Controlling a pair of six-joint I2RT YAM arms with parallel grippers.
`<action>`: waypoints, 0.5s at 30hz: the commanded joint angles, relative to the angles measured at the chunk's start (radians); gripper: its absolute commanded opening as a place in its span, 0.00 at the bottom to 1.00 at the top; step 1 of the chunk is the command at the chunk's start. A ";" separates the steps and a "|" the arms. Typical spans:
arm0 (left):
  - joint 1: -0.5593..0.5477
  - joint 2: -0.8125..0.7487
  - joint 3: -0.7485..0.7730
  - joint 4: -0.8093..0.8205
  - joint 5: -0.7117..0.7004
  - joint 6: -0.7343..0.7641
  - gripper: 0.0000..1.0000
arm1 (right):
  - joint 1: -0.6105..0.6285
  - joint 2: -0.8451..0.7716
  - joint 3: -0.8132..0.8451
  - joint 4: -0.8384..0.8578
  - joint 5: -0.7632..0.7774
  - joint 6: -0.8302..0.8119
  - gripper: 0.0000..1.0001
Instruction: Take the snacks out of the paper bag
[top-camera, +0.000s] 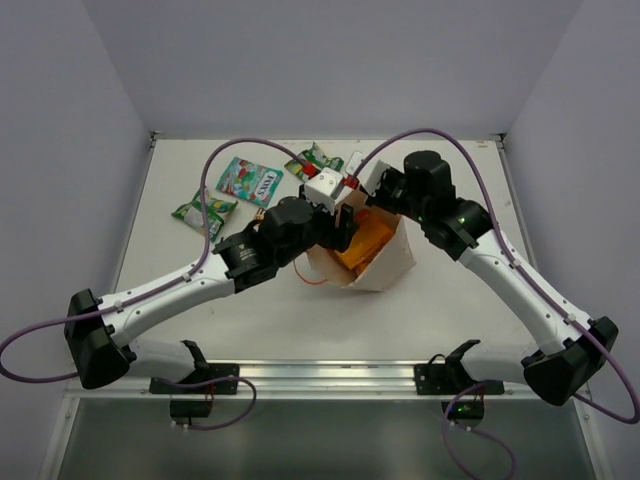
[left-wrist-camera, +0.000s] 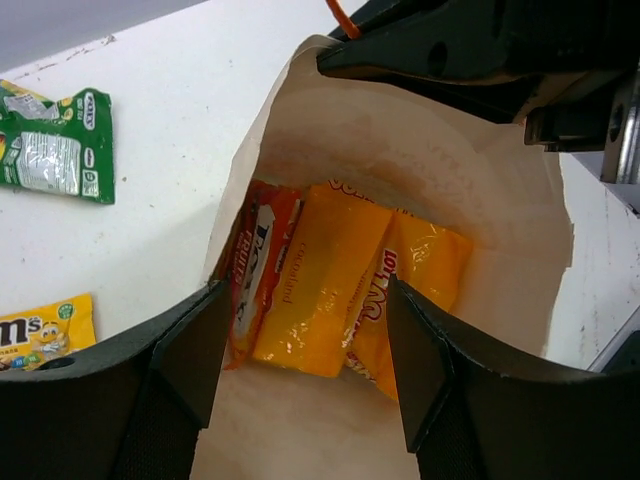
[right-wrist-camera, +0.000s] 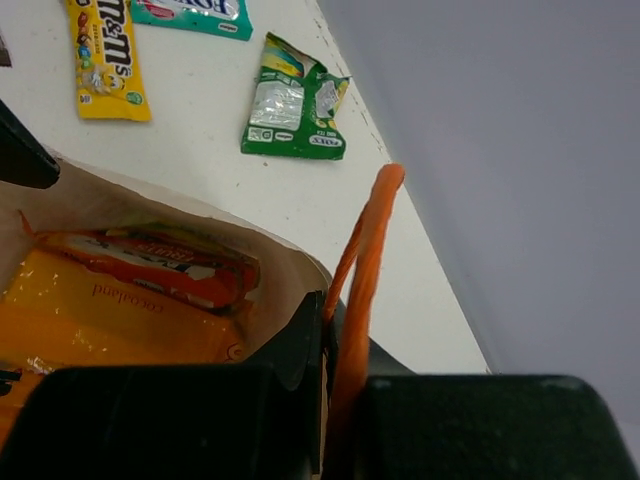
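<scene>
Our left gripper (left-wrist-camera: 305, 300) is hanging wide inside the paper bag (left-wrist-camera: 450, 170), straddling the yellow packet (left-wrist-camera: 320, 250); our right gripper (right-wrist-camera: 335, 350) is pinching the rim. We are aiming to close on that packet alone, clear of paper

Matt beige paper bag (left-wrist-camera: 420, 170) holds glossy, seemingly plastic-film packets (left-wrist-camera: 310, 290).

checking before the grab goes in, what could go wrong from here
1. The left gripper is open over the yellow packet, one finger beside the wall of the paper bag: closing might pinch paper too.
2. The packets overlap, so the orange packet may get dragged along.
3. The right gripper clamps only the rim by the handle; a hard pull could tear it.
</scene>
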 joint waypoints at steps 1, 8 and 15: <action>-0.025 -0.024 -0.040 0.044 -0.063 -0.032 0.68 | 0.018 -0.046 0.117 0.233 0.043 -0.084 0.00; -0.029 -0.220 -0.225 0.123 -0.232 -0.120 0.68 | 0.018 -0.032 0.133 0.250 0.075 -0.125 0.00; -0.028 -0.392 -0.322 0.186 -0.200 -0.039 0.72 | 0.020 -0.037 0.085 0.247 0.074 -0.124 0.00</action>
